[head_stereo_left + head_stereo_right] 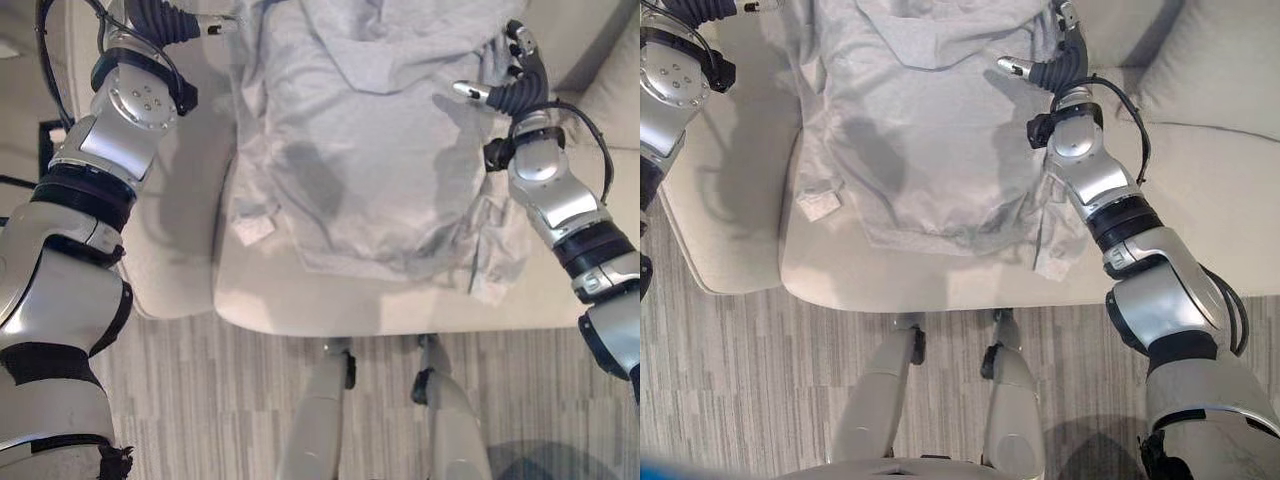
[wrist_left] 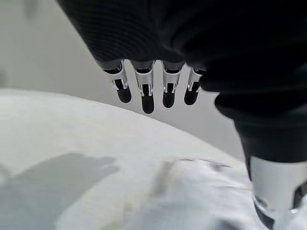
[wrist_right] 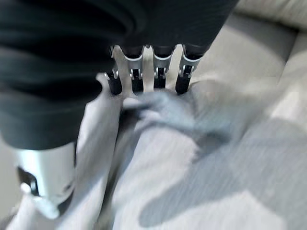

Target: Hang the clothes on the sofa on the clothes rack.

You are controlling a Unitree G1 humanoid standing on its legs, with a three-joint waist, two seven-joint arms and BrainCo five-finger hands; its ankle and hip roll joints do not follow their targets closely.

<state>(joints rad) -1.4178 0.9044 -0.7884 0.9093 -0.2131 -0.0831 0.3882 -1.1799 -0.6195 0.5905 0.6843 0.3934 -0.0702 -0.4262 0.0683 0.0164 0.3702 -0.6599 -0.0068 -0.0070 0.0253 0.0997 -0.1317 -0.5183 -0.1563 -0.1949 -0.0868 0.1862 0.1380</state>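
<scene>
Both robot hands, left robot hand and right robot hand, hover slack-fingered over the sofa, only the right one over the grey hoodie.

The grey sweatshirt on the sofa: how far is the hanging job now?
Nothing looks done: the light grey fabric sweatshirt lies spread on the cream sofa. In hand: the right hand has straight fingers at its edge, no grip; the left hand hovers open above the sofa. Left: grasping, lifting, hanging it.
</scene>
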